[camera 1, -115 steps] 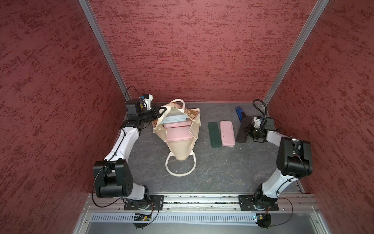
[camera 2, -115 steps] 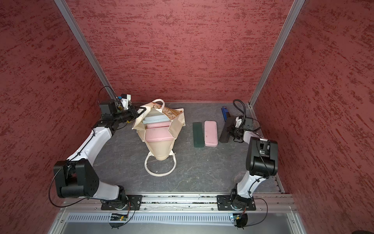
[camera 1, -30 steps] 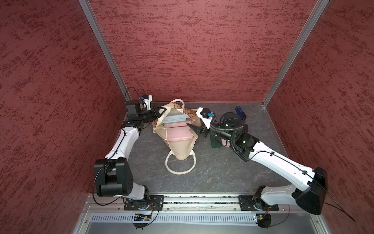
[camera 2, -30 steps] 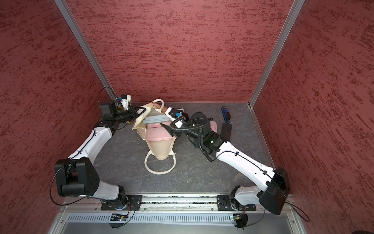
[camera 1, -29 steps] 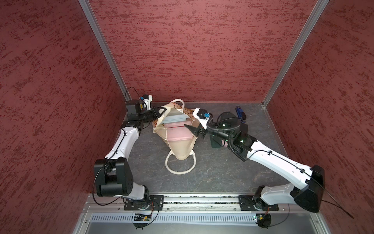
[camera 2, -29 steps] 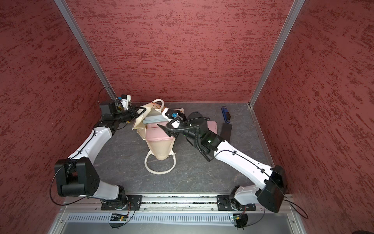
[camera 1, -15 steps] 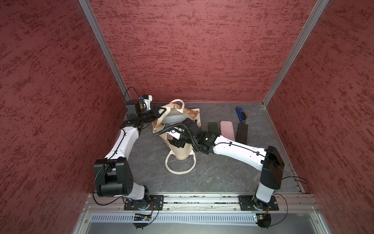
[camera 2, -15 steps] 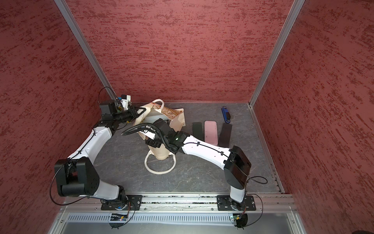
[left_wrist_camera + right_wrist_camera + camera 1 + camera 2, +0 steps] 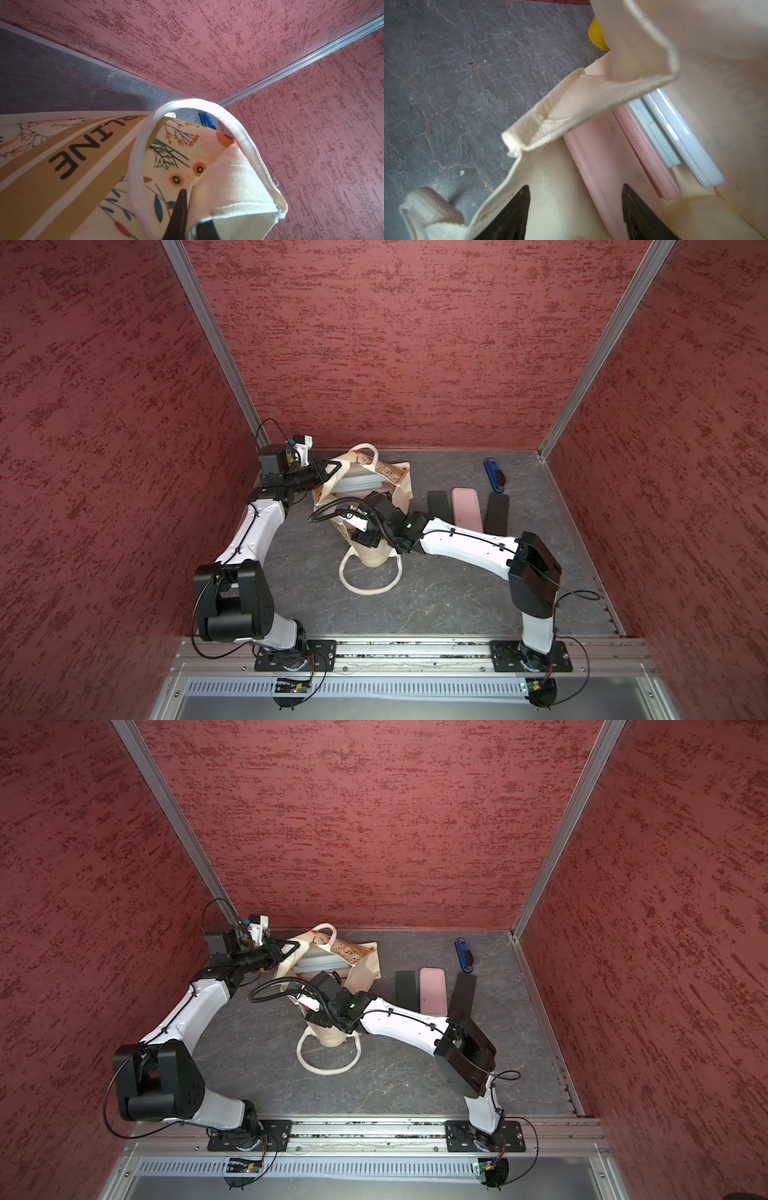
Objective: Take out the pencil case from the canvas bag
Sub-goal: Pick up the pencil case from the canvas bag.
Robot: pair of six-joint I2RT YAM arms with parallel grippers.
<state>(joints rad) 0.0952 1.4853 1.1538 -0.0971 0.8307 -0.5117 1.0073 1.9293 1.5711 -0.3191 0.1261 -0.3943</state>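
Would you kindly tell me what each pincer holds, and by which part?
The left pincer pinches the canvas bag by its rim beside a handle; the right pincer holds nothing.

Canvas bag (image 9: 376, 558): one, with two white handles (image 9: 135, 166). Flat cases visible inside it: four, namely two bagged pink cases (image 9: 602, 162), pale teal case (image 9: 654, 133), grey-blue case (image 9: 685, 145). Flat cases loose near the far edge of the bench (image 9: 457, 605): three, namely dark green case (image 9: 438, 504), loose pink case (image 9: 467, 508), black case (image 9: 497, 512). Blue stapler-like item (image 9: 493, 481): one, by the far right corner. Yellow bucket (image 9: 597, 37): one.
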